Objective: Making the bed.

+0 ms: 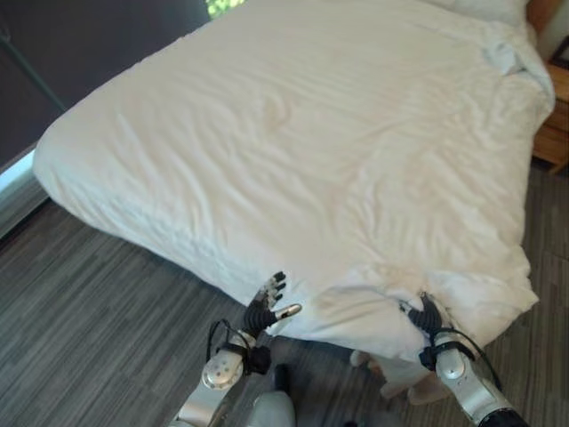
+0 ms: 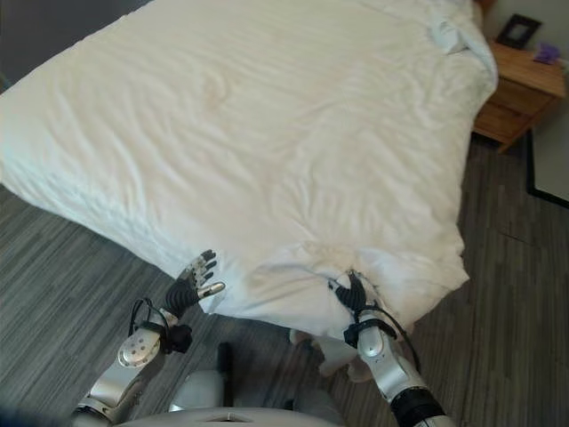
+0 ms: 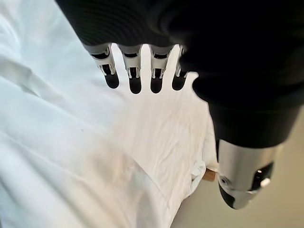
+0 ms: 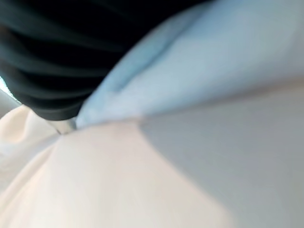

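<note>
A white duvet [image 1: 311, 133] covers the whole bed, lightly wrinkled, and hangs over the near foot edge. A bunched fold [image 1: 373, 298] sits at the near corner. My left hand [image 1: 265, 307] is open, held up just in front of the hanging edge and apart from the cloth. In the left wrist view its straight fingers [image 3: 135, 71] point at the duvet [image 3: 95, 156]. My right hand [image 1: 434, 325] is pushed into the bunched fold at the near corner. In the right wrist view the cloth [image 4: 190, 142] lies over the hand's dark cover [image 4: 47, 61].
A wooden nightstand [image 2: 520, 84] with a small picture frame [image 2: 517, 31] stands by the bed's far right side. Grey striped floor [image 1: 98, 311] runs along the foot and left side. A pillow [image 1: 484, 9] lies at the head. Pale things [image 2: 324, 351] lie on the floor under the near corner.
</note>
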Motion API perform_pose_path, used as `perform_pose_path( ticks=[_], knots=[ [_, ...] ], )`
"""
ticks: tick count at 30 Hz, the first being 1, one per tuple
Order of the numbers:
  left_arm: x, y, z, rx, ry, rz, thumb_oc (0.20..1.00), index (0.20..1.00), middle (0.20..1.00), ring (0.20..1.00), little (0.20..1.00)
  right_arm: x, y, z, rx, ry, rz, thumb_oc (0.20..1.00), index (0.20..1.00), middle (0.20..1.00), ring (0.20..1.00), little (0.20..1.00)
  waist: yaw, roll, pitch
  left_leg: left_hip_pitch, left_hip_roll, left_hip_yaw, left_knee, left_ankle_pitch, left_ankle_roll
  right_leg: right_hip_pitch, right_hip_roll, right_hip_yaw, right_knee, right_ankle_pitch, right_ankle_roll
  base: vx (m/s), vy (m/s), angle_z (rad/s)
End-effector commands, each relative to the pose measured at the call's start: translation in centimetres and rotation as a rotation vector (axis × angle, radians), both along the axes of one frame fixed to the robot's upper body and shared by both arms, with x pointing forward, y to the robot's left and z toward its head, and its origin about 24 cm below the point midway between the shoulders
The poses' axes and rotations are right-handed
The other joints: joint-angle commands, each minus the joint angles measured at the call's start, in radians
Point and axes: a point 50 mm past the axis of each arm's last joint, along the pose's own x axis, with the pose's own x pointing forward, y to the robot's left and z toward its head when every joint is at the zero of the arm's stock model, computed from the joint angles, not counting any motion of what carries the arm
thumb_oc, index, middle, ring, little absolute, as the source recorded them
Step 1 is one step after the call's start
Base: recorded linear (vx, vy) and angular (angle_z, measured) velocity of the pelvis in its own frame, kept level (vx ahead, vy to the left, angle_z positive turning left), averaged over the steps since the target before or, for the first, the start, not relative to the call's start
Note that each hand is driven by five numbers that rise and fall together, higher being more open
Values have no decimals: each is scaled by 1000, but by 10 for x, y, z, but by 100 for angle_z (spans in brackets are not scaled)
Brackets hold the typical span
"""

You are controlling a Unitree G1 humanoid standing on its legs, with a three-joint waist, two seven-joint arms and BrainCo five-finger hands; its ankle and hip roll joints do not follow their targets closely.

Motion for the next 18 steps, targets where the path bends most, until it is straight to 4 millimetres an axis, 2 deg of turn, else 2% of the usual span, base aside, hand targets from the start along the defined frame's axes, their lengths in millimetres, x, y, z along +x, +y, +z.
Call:
perform_pose_path(
  ticks=[1, 2, 3, 5, 6, 7, 10, 11, 12, 13, 14, 15, 16, 17, 18],
  knots=[
    [5, -4, 18, -52, -99, -4, 1000, 1000, 1000, 1000, 1000, -15, -34, -8, -112, 51, -78, 200, 200, 200, 200, 200, -5, 32, -3, -141, -86, 15, -104, 126, -20, 121, 79, 11, -92, 3, -41, -400, -123, -16],
    [4, -4, 18, -55, -96, -9, 1000, 1000, 1000, 1000, 1000, -17, -38, -9, -115, 59, -95, 256, 256, 256, 256, 256, -8, 40, 12, -147, -81, 10, -79, 129, -29, 121, 81, 6, -102, 8, -45, -353, -102, -15],
    [3, -4, 17, -61, -90, 3, 1000, 1000, 1000, 1000, 1000, -17, -43, -10, -114, 66, -119, 1000, 1000, 1000, 1000, 1000, -15, 41, 32, -153, -84, -23, -44, 125, -43, 124, 80, 10, -112, 14, -47, -353, -79, -2],
    [3, -3, 16, -75, -88, 17, 1000, 1000, 1000, 1000, 1000, -19, -46, -14, -97, 90, -151, 1000, 1000, 1000, 1000, 1000, -9, 51, 59, -165, -100, -141, 15, 110, -76, 107, 77, 23, -108, 31, -61, -321, -29, 7],
    [2, -2, 16, -80, -86, 31, 1000, 1000, 1000, 1000, 1000, -20, -50, -14, -84, 94, -172, 1000, 1000, 1000, 1000, 1000, -9, 49, 69, -160, -112, -202, 38, 82, -78, 95, 68, 35, -113, 46, -60, -316, 6, -24],
    [3, -2, 17, -93, -87, 39, 1000, 1000, 1000, 1000, 1000, -23, -54, -16, -44, 101, -216, 1000, 1000, 1000, 1000, 1000, -15, 41, 74, -158, -118, -233, 79, 58, -81, 86, 54, 38, -118, 62, -56, -294, 16, -48],
    [5, -3, 18, -117, -79, 51, 1000, 1000, 1000, 1000, 1000, -48, -64, -38, 91, 209, -378, 1000, 1000, 1000, 1000, 1000, -45, 14, 70, -130, -77, -243, 146, 7, -76, 64, 14, 16, -137, 93, -45, -188, 41, -26],
    [6, -5, 18, -127, -77, 40, 1000, 1000, 1000, 1000, 1000, -60, -66, -48, 123, 261, -438, 1000, 1000, 1000, 1000, 1000, -57, 17, 52, -89, -50, -244, 109, -5, -76, 49, 12, 11, -148, 97, -42, -60, 76, 15],
    [5, -6, 16, -128, -67, 41, 1000, 1000, 1000, 1000, 1000, -73, -66, -61, 151, 331, -492, 1000, 1000, 1000, 1000, 1000, -64, 23, 44, -32, -49, -278, 63, -20, -72, 52, 12, 8, -153, 90, -37, -10, 85, 26],
    [6, -8, 15, -129, -60, 39, 1000, 1000, 1000, 1000, 1000, -86, -66, -72, 158, 405, -537, 1000, 1000, 1000, 1000, 1000, -69, 39, 28, 1, -52, -330, 3, -19, -70, 33, 23, 13, -157, 94, -34, 27, 82, 22],
    [8, -13, 14, -134, -55, 30, 1000, 1000, 1000, 1000, 1000, -100, -68, -82, 163, 476, -592, 1000, 1000, 1000, 1000, 1000, -79, 48, 25, 18, -57, -349, -41, -6, -73, 32, 30, 13, -160, 92, -34, -4, 72, 5],
    [11, -14, 17, -131, -67, 25, 1000, 1000, 1000, 1000, 1000, -112, -71, -89, 171, 523, -647, 1000, 1000, 1000, 1000, 1000, -88, 49, 28, 19, -56, -338, -65, 9, -80, 34, 26, 2, -168, 93, -34, -7, 74, -11],
    [14, -16, 19, -125, -77, 6, 1000, 1000, 1000, 1000, 1000, -132, -71, -98, 182, 608, -705, 1000, 1000, 1000, 1000, 1000, -95, 50, 27, 20, -55, -323, -92, 23, -82, 37, 21, -13, -178, 98, -30, -12, 47, -28],
    [14, -16, 20, -124, -78, 5, 1000, 1000, 1000, 1000, 1000, -132, -70, -98, 183, 608, -705, 1000, 1000, 1000, 1000, 1000, -95, 50, 28, 22, -55, -324, -95, 25, -82, 38, 21, -14, -180, 98, -30, -1, 48, -20],
    [16, -17, 23, -119, -94, -4, 1000, 1000, 1000, 1000, 1000, -146, -72, -102, 174, 662, -732, 1000, 1000, 1000, 1000, 1000, -96, 49, 27, 18, -59, -327, -108, 30, -82, 40, 16, -17, -187, 101, -27, 2, 20, 12]
  ],
)
